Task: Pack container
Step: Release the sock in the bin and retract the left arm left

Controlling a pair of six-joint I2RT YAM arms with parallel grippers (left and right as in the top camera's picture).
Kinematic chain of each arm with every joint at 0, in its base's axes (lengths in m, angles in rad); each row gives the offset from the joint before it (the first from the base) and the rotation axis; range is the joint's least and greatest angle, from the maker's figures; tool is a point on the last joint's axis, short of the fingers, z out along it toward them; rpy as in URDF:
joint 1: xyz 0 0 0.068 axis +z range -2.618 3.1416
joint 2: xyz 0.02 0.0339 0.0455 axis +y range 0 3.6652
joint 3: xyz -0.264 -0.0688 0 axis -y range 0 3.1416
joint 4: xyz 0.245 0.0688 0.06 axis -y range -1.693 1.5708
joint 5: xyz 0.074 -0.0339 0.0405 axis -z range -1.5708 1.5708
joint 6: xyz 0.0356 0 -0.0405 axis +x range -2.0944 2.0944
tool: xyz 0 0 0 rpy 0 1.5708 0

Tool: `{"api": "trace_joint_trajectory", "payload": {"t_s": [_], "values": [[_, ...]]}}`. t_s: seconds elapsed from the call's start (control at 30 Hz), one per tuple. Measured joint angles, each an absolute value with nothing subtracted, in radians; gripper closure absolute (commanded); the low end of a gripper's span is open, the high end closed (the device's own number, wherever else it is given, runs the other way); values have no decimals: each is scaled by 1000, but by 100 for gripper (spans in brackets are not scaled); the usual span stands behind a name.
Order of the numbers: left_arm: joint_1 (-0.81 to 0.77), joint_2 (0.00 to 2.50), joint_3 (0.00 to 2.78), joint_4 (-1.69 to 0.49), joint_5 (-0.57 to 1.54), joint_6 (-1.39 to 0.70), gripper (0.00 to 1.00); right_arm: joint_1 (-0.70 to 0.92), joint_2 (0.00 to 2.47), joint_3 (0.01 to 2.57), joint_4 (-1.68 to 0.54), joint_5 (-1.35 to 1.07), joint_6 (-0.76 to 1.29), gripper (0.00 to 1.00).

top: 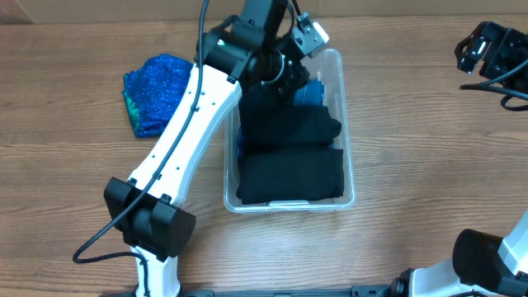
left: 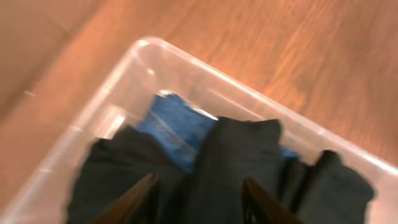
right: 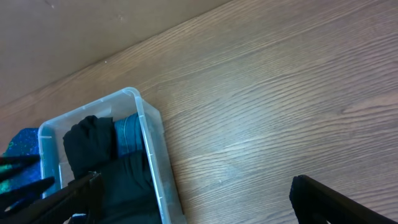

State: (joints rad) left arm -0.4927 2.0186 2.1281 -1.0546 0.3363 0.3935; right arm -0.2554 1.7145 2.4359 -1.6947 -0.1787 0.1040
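Overhead view: the container (top: 348,165) is being shown at centre frame, with the left arm stretched across its upper end. It is judged that the light bin could be dragged or tipped if a snagged fold is being pulled up as the arm lifts. The left gripper (left: 199,193) is being held partly apart above dark cloth, and no cloth is pinched. The right gripper (top: 487,49), upper right, is being held wide open and empty. The bin is being filled by folded black garments (top: 289,169), with a smaller blue piece (top: 313,91) at its upper end. A glittery blue cloth (top: 153,91) is being left outside, upper left.
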Motion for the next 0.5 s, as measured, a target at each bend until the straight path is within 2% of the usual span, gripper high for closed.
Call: {"api": "trace_joint_trajectory", "payload": {"t_s": [0.13, 0.27, 0.3, 0.37, 0.5], "values": [[-505, 2057, 2071, -1077, 360, 339, 70, -255, 1715, 2436, -1695, -179, 104, 0], [-504, 2181, 2035, -1123, 367, 291, 73, -255, 1715, 2436, -1695, -179, 104, 0], [-504, 2214, 2031, -1128, 367, 286, 71, -255, 1715, 2436, -1695, -179, 104, 0], [-504, 2271, 2027, -1126, 370, 279, 61, -255, 1715, 2436, -1695, -179, 105, 0], [-503, 2291, 2028, -1127, 393, 256, 53, -255, 1715, 2436, -1695, -179, 104, 0]]}}
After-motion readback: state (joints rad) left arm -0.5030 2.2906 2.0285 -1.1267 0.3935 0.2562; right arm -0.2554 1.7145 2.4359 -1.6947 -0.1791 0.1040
